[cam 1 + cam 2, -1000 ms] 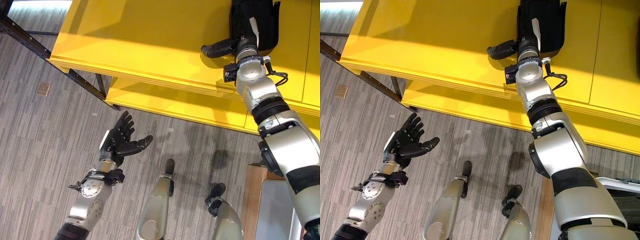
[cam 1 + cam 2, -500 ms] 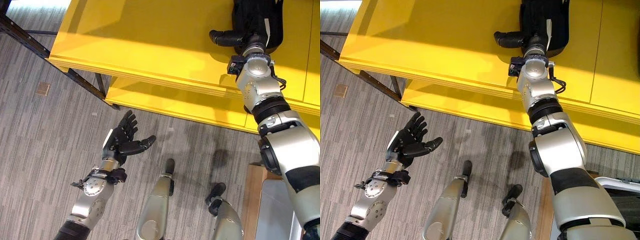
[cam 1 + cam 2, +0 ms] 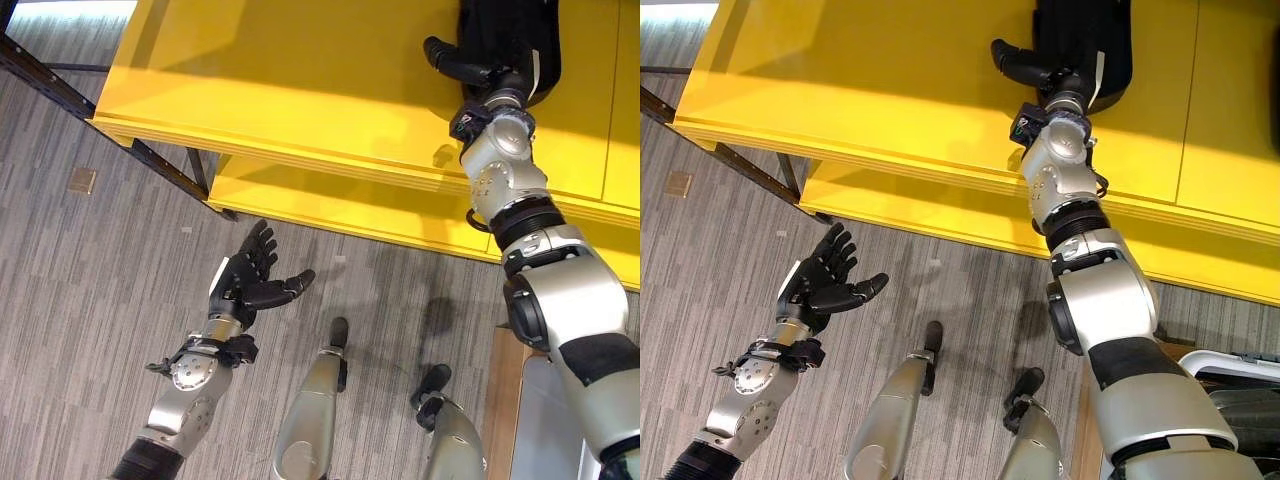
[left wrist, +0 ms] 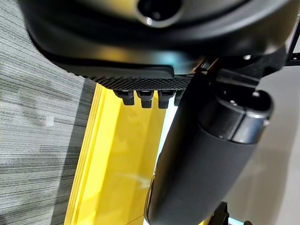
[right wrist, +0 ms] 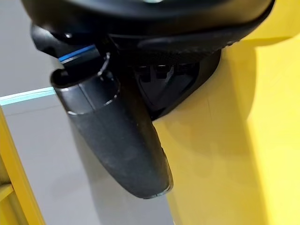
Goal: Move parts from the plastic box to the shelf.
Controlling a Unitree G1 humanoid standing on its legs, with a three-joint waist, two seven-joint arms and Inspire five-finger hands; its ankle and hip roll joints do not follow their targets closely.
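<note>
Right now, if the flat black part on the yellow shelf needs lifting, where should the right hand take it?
Probably by its near edge, coming from the shelf's front. The flat black part lies flat on the yellow shelf, its round-cornered near edge facing the robot. The right hand sits at that edge, thumb out to the part's left. The far end is out of view.

Bright, uneven light falls on my work from above. A paler sunlit band runs across the yellow shelf [image 3: 300, 90], with duller yellow toward its far edge and a shadowed strip under its front edge. My right hand [image 3: 470, 62] throws a small dark shadow on the shelf beside my wrist. Soft shadows lie on the grey floor [image 3: 80, 290]. In my wrist views my thumbs are close and blurred, with faint glints on them.
</note>
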